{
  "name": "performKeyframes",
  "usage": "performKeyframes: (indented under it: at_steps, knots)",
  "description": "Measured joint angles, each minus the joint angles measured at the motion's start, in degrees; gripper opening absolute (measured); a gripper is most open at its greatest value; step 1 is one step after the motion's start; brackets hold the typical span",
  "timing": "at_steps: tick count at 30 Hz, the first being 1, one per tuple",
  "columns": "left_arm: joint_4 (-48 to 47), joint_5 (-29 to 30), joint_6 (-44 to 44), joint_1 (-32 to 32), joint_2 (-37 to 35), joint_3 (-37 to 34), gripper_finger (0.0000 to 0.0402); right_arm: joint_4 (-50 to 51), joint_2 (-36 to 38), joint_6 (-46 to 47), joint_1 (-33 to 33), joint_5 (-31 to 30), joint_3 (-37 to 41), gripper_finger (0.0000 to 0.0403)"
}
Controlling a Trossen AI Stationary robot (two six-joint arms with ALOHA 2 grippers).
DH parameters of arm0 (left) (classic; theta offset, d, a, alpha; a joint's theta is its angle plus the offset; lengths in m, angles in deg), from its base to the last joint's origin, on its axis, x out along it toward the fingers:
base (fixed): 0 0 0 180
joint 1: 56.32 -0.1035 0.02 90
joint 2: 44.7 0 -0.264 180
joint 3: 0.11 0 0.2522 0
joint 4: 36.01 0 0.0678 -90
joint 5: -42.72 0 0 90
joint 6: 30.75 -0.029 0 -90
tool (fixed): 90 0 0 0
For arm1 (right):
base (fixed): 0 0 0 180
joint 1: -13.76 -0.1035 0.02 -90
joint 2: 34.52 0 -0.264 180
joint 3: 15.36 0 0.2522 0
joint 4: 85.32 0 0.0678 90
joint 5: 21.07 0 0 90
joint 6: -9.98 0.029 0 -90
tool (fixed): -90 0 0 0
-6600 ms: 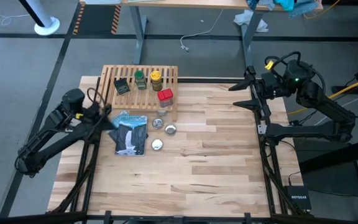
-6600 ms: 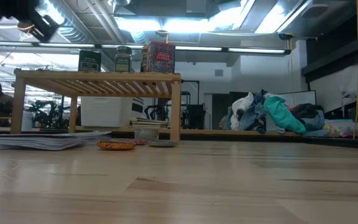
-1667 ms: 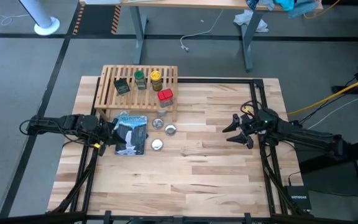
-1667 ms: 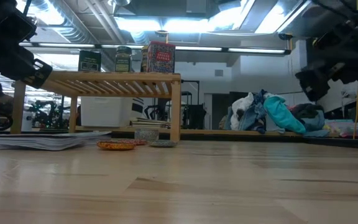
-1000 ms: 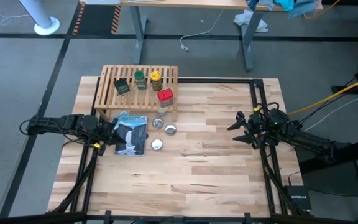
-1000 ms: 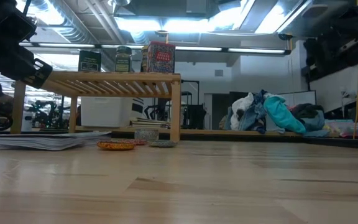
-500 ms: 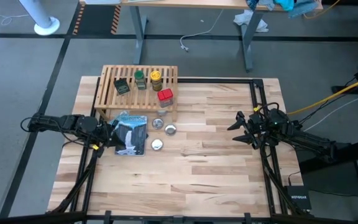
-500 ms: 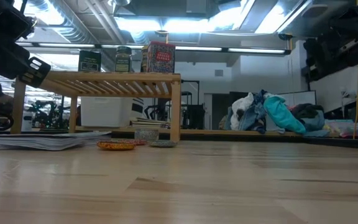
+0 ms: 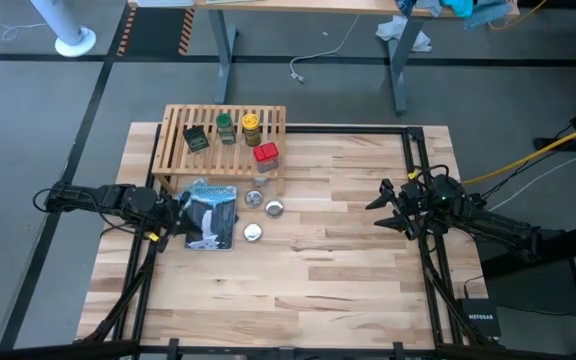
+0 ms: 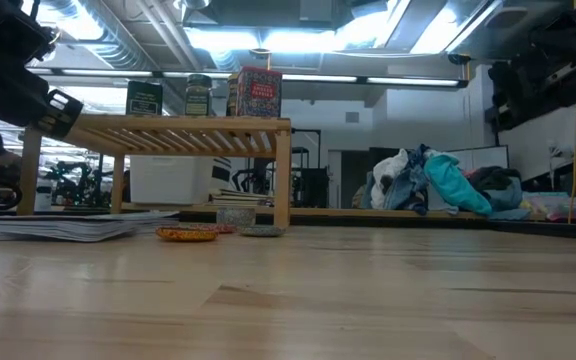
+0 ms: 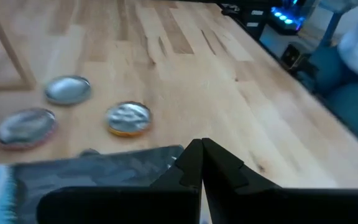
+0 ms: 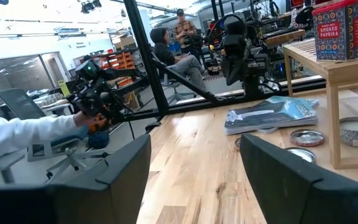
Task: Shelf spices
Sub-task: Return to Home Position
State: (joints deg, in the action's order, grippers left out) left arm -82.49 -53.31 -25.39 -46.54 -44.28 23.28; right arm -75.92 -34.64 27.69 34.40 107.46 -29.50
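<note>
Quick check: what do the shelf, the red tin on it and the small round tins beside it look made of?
Shelf: pale matte wood, perhaps bamboo, judging by grain and slats. Red tin: probably printed sheet metal, given its boxy shape and glossy label. Round tins: likely metal, with silvery lids that glint.

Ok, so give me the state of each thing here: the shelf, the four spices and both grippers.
Shelf: standing level, four containers on top.
Green-capped jar: upright, cap on.
Yellow-capped jar: upright, cap on.
Black tin: upright, lid on.
Red tin: upright, lid on.
Left gripper: shut, empty, by the edge of the blue-and-white packet.
Right gripper: open, empty.
</note>
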Motion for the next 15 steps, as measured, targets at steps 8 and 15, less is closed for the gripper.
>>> performKeyframes:
  at_steps: [8, 15]
  knots:
    - [2.20, 11.14, -1.50, -0.02, 0.00, -0.22, 0.0000, 0.04, 0.00, 0.00, 0.00, 0.02, 0.00, 0.0254]
    - [2.20, 11.65, -1.41, -0.02, -0.01, -0.20, 0.0000, 0.04, 0.00, 0.00, 0.00, 0.02, 0.00, 0.0254]
